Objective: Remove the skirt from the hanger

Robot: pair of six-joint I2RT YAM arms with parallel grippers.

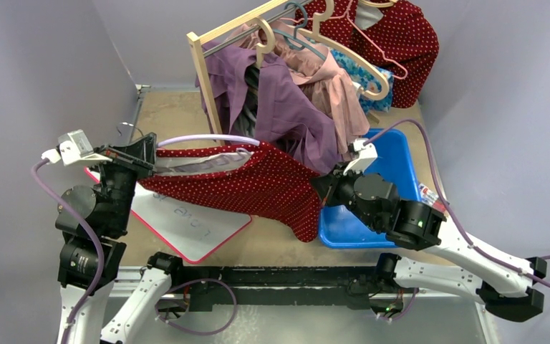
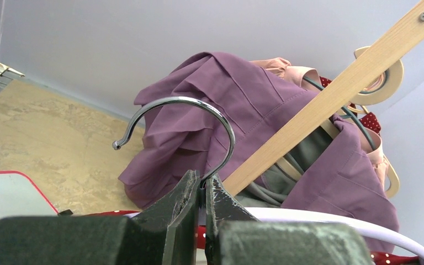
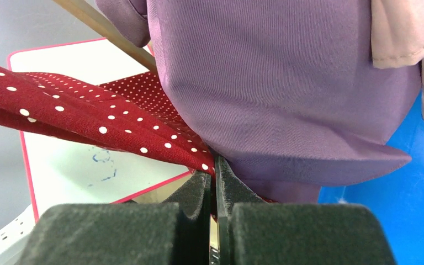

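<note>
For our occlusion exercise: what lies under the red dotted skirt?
Below the skirt a red-edged whiteboard shows at left, a blue bin at right. The table directly beneath is covered.

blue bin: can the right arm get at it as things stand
Probably yes: the blue bin lies open right beneath that arm. But the right pincer is shut on the skirt, so it would drag the cloth along.

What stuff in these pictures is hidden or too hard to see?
- Top view: how the skirt fastens to the hanger. Fabric covers it.
- Top view: the whiteboard writing. The skirt covers part, and the rest is too small.
- Top view: part of the bin floor. The right arm covers it.
</note>
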